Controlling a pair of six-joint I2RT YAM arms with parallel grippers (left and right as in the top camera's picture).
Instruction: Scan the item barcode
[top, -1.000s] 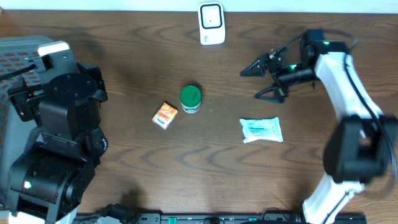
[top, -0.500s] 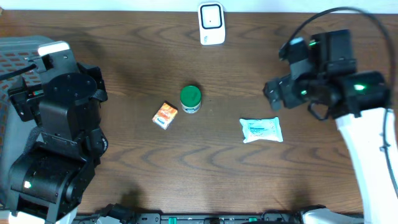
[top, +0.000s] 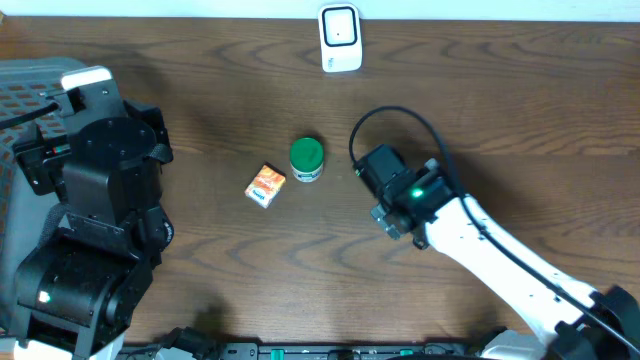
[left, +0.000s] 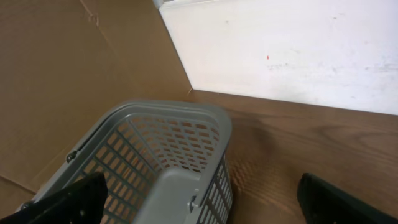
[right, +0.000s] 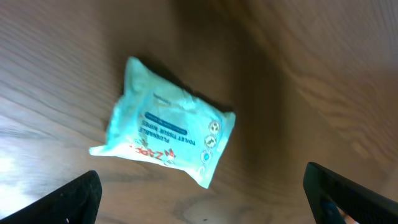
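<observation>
Right gripper (right: 202, 198) hangs wide open over the wipes packet (right: 165, 140), lined up for a pick

Nearest, the right arm (top: 480, 250) reaches in from the near right so that its spread, empty fingers (right: 68, 199) straddle the packet, which lies flat on the table (top: 200, 270), label up, right of centre. I judge this a lineup for a top grasp, since the barcode must be carried to the scanner (top: 340, 38) standing at the far edge. Further left, the orange box (top: 265, 185) and green-lidded jar (top: 306, 158) sit just beside each other. The left gripper (left: 205, 202) is parked on the left above the grey basket (left: 186, 115), equally wide and holding nothing, out of the way. Against half a second ago, the right arm has swung from the far right down over the packet, hiding it from overhead; everything else sits unmoved
</observation>
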